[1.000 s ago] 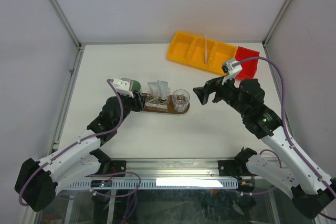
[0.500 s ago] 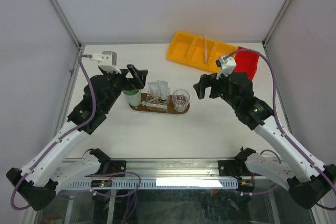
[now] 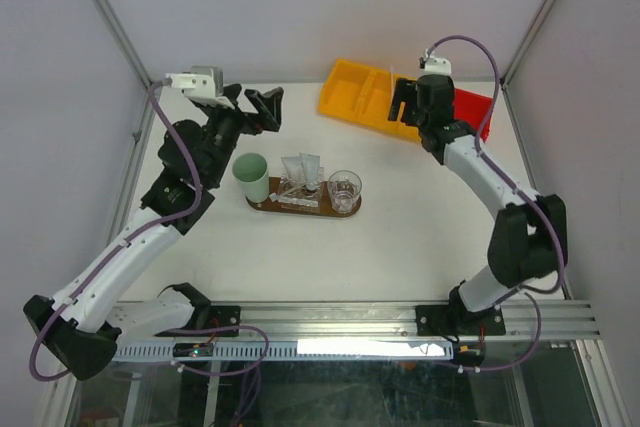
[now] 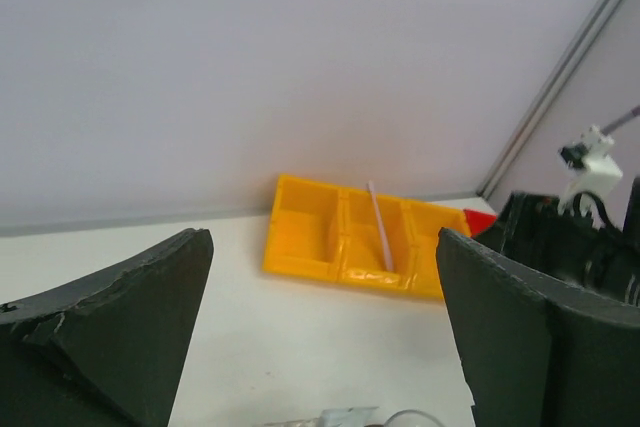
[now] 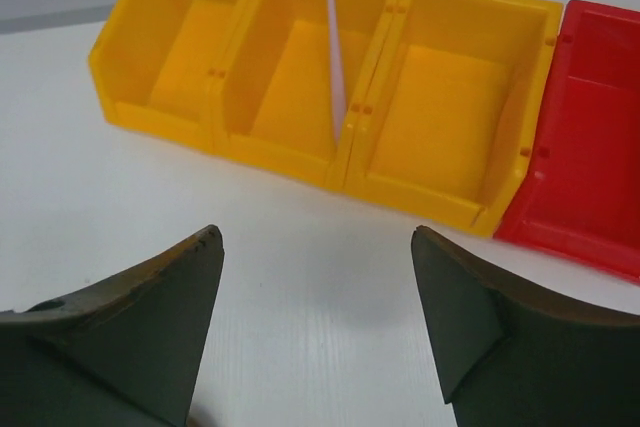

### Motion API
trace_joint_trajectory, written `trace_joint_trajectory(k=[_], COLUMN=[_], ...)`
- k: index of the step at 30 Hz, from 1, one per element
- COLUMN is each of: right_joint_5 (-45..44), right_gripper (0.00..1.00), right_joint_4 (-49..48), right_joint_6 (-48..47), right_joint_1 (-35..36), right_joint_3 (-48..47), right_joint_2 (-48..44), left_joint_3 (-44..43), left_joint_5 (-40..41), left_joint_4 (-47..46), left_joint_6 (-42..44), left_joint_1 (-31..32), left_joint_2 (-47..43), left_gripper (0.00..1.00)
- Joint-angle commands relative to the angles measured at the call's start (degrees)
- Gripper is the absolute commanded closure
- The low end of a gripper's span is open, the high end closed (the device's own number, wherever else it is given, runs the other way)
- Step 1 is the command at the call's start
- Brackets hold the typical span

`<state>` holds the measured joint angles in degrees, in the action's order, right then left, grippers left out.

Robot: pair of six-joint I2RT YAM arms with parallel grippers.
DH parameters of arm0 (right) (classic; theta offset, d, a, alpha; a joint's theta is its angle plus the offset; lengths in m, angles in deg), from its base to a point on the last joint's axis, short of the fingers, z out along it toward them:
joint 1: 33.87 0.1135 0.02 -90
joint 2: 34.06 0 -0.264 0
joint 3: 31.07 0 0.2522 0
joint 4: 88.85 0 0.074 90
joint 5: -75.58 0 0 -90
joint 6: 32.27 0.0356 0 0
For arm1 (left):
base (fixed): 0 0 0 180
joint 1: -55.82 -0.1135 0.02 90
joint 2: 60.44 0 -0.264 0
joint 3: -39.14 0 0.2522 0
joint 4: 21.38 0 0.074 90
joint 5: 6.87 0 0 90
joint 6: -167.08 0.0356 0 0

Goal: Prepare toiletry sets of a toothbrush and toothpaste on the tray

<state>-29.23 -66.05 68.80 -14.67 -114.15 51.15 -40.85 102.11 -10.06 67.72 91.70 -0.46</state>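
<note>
Slim pale toothbrush (image 5: 335, 37) in the yellow bin (image 5: 180, 77), slanting along the divider between its middle and right compartments, far right on the worktop (image 3: 400, 237). Small white tubes (image 3: 301, 167) upright on the dark oval tray (image 3: 310, 211) mid-worktop, beside a clear glass (image 3: 344, 190); mint-green cup (image 3: 251, 175) on the left end of the tray. Right gripper (image 5: 315, 247) spread wide, holding nothing, poised just near of the yellow bin. Left gripper (image 4: 322, 247) likewise wide apart and empty, raised at far left. Red bin (image 5: 600, 147) against the yellow one's right end. White surface, pale grey walls, metal corner posts.
</note>
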Motion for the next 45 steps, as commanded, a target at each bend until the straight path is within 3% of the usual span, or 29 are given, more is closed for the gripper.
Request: trace_joint_trajectory(k=[1,5,13,23,33,42,45], right_joint_5=[4.95,6.97,1.86,-4.56,-7.52,-8.02,-7.42], right_gripper=[0.24,0.3,0.44,0.46,0.59,0.59,0.68], right_joint_4=[-10.03,-11.2,-6.34,-4.75,-6.0,-5.86,-5.01], right_joint_6=[-0.43,-2.29,-6.27,-9.83,-10.98,-11.94,-12.35], right_joint_1=[-3.03,-3.77,-3.91,-3.91,-4.08,-5.01,-5.22], right_joint_3=[-9.69,-19.27,-41.04,-54.08,-59.22,-61.39,-62.56], right_joint_2=[9.3,20.78,41.13,54.91,61.12,62.54,63.25], left_joint_3=[8.18,10.59,15.91,15.95,16.33,16.19,16.13], left_joint_5=[-0.56,2.31,6.73,5.67,6.24,5.46,5.32], left_joint_4=[-10.38,-11.33,-16.46,-16.36,-16.82,-16.51,-16.37], left_joint_6=[5.55,9.26,13.73,14.33,15.25,15.0,14.99], left_joint_1=[-3.35,-4.71,-4.69,-4.68,-4.68,-4.69,-4.74], left_joint_2=[-3.69,-6.19,-10.95,-11.1,-10.77,-10.19,-9.99], left_gripper=[0.01,0.01,0.01,0.01,0.01,0.01,0.01])
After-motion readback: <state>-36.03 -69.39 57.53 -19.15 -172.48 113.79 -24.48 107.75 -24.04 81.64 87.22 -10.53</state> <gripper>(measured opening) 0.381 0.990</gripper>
